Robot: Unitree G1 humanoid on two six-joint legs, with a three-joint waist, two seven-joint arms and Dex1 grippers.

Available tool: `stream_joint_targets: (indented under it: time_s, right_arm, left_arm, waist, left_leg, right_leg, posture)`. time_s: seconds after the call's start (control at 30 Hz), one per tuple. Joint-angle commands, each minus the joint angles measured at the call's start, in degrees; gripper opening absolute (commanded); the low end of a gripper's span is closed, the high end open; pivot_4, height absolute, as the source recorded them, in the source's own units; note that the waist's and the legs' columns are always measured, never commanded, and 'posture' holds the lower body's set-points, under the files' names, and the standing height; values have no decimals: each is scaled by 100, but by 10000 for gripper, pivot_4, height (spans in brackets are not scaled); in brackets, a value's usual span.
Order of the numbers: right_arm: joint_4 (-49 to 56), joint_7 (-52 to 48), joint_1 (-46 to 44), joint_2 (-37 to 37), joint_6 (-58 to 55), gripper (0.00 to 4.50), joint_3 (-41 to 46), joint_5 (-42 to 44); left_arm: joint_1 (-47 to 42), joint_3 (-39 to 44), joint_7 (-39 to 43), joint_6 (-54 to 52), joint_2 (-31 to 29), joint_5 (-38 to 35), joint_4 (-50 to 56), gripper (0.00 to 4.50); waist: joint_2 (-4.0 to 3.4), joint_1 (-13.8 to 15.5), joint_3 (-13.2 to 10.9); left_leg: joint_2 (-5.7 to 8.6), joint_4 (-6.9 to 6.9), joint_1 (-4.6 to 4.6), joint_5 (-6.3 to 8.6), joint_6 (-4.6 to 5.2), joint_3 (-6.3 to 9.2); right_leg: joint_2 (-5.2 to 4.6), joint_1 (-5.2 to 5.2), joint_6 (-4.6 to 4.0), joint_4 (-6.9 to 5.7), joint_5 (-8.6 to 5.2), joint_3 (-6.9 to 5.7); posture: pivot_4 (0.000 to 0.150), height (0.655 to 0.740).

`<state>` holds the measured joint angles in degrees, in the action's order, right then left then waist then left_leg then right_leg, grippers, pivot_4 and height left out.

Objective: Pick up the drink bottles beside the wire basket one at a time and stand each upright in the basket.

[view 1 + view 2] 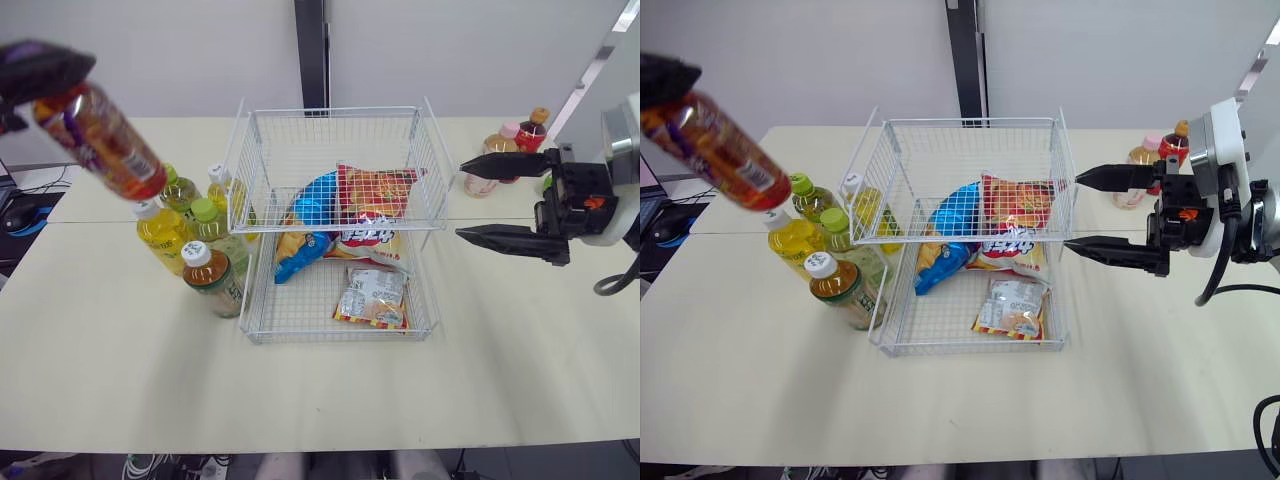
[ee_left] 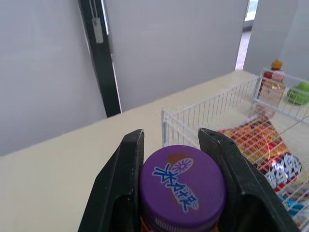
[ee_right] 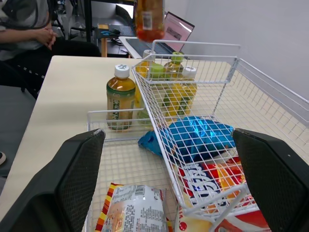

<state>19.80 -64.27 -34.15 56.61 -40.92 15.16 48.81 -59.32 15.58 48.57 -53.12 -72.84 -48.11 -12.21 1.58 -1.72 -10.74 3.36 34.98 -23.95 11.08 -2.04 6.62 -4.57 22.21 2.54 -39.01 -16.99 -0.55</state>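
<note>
My left gripper (image 1: 35, 75) is shut on the purple cap (image 2: 182, 187) of an orange-red drink bottle (image 1: 105, 145). It holds the bottle tilted in the air, above and left of the bottles beside the basket. Several bottles stand upright at the left of the white wire basket (image 1: 335, 125): a brown tea bottle (image 1: 212, 279) with a white cap and yellow-green ones (image 1: 160, 230). My right gripper (image 1: 485, 198) hangs open just right of the basket with nothing between its fingers.
Inside the basket lie snack bags: a blue one (image 1: 305, 235), a red one (image 1: 372, 205) and a small packet (image 1: 372, 297). More bottles (image 1: 515, 140) stand at the far right of the table. A seated person (image 3: 29, 34) is beyond the table's left end.
</note>
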Motion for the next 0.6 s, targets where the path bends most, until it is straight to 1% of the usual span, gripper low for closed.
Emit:
stream_joint_targets:
  time_s: [0.03,0.1,0.17,0.2,0.27,0.4,0.6]
  right_arm:
    - [278,198,145,73,-9,45000,400,151]
    - [431,331,330,71,-44,45000,561,221]
    - [556,455,456,54,-65,45000,654,287]
    - [607,514,497,46,-76,45000,678,320]
    - [745,645,651,23,-92,45000,771,363]
    - [1025,936,1014,9,-112,45000,1004,410]
    - [1461,1533,1364,-100,-178,45000,1262,607]
  left_arm:
    - [-1616,-839,456,419,330,779,-767,13782]
    - [-2684,-1360,687,698,815,1357,-1455,13782]
    - [-3349,-1609,917,879,1160,1745,-2034,13782]
    - [-3581,-1676,1022,943,1291,1886,-2280,13782]
    - [-3996,-1826,1182,1116,1735,2149,-2764,13782]
    - [-4348,-1916,1385,1541,2736,2492,-3419,13782]
    - [-4490,-1643,1156,2150,3921,2687,-4101,13782]
  waist:
    - [7,8,-4]
    - [16,16,-10]
    - [23,-1,-17]
    - [22,-10,-17]
    - [22,-44,-19]
    - [25,-33,-21]
    - [39,-51,-33]
  left_leg:
    - [0,1,-2,0,0,-2]
    - [1,6,-5,0,0,-3]
    - [3,8,-11,0,0,-3]
    - [3,7,-12,0,1,-6]
    - [2,7,-12,0,1,-14]
    - [0,9,-15,0,2,-10]
    - [5,19,-26,0,3,-10]
  right_leg:
    - [2,1,2,0,1,2]
    - [2,2,6,1,3,6]
    - [2,3,17,4,-1,4]
    - [1,5,33,5,-10,9]
    - [1,10,34,5,-11,16]
    - [0,10,33,2,-10,12]
    - [-6,15,17,1,0,13]
  posture:
    - [1500,7400]
    - [1500,7400]
    - [1500,7400]
    - [1500,7400]
    - [1500,7400]
    - [1500,7400]
    - [1500,7400]
